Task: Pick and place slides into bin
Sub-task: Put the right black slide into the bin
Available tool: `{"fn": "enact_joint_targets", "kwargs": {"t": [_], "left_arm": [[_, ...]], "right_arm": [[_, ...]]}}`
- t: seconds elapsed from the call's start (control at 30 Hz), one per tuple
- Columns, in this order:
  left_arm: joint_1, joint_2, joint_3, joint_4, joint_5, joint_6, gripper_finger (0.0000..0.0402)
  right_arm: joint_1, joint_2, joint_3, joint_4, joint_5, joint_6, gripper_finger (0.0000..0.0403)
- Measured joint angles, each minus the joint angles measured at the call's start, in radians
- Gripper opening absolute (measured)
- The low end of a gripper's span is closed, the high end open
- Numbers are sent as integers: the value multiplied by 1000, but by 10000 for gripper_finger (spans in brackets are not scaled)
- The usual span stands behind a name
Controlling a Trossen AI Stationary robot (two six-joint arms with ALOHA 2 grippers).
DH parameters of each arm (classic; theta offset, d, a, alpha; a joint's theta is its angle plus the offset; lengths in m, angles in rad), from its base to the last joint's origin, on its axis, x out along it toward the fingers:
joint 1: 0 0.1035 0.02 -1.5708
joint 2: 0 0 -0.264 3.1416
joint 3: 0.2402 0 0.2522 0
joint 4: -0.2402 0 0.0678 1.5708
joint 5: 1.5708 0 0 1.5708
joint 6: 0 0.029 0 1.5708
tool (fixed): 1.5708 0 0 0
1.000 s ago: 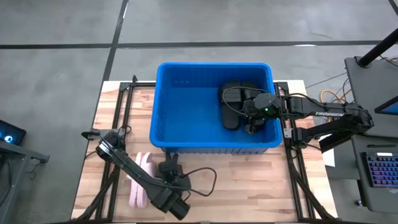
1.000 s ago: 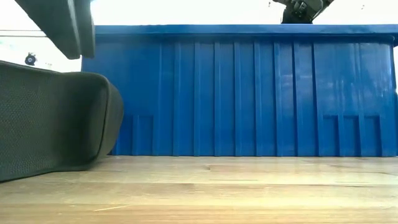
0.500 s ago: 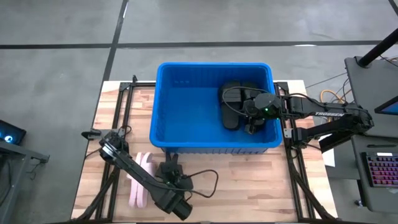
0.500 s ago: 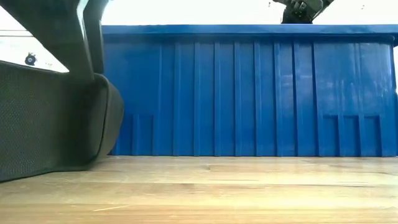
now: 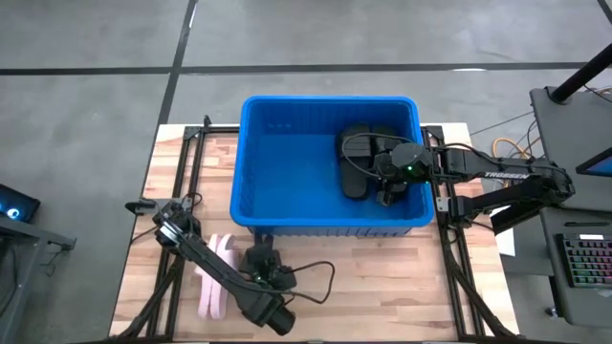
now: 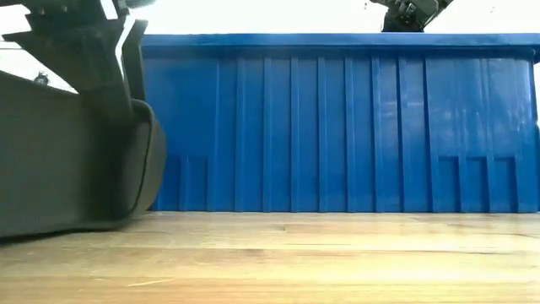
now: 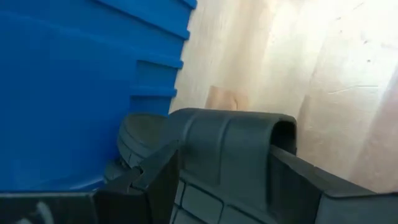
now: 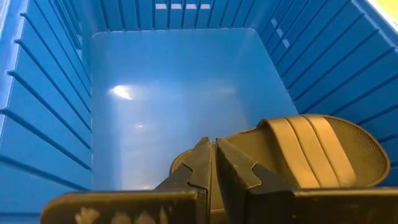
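A: Nearest the low camera?
B: A black sandal (image 6: 72, 160) on the wooden table (image 6: 321, 257), just in front of the blue bin (image 6: 337, 127), at its near left corner. The left gripper (image 7: 224, 180) is down over it.

A: Left gripper state?
B: Fingers (image 7: 155, 180) set partly apart, one each side of the sandal's strap (image 7: 227, 134) in the left wrist view. Whether they're actually squeezing it, I cannot tell. From above, the gripper (image 5: 260, 283) sits just in front of the bin's near wall, with a cable looping out to its right.

A: Anything else on the table?
B: Pale pink sandals (image 5: 214, 277), just to the left of that arm, lying on the wood in front of the bin, partly hidden under the arm.

A: Then the bin.
B: It sits mid-table, toward the back (image 5: 287, 153). The left half of its floor is bare blue. Black sandals (image 5: 356, 158) lie in the right half, against the right wall.

A: Right gripper?
B: Inside the bin (image 8: 214, 165), fingers pressed together, gripping nothing. It hangs just above a black sandal (image 8: 311, 149) that rests on the bin floor. From above, the gripper (image 5: 390, 191) is over the near end of the sandals; its arm reaches in over the right rim.
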Motion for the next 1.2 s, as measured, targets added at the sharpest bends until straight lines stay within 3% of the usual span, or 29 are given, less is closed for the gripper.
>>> {"fn": "enact_joint_targets", "kwargs": {"t": [0.63,0.77,1.07,1.2], "left_arm": [[45,-6,-70,78,-22,0,192],[45,-5,-71,88,-31,1,157],[47,-3,-66,113,-37,4,28],[52,-1,-56,126,-37,5,6]], "right_arm": [[0,0,0,8,0,0,13],[0,0,0,9,0,0,13],[0,0,0,14,0,0,13],[0,0,0,14,-1,-1,13]]}}
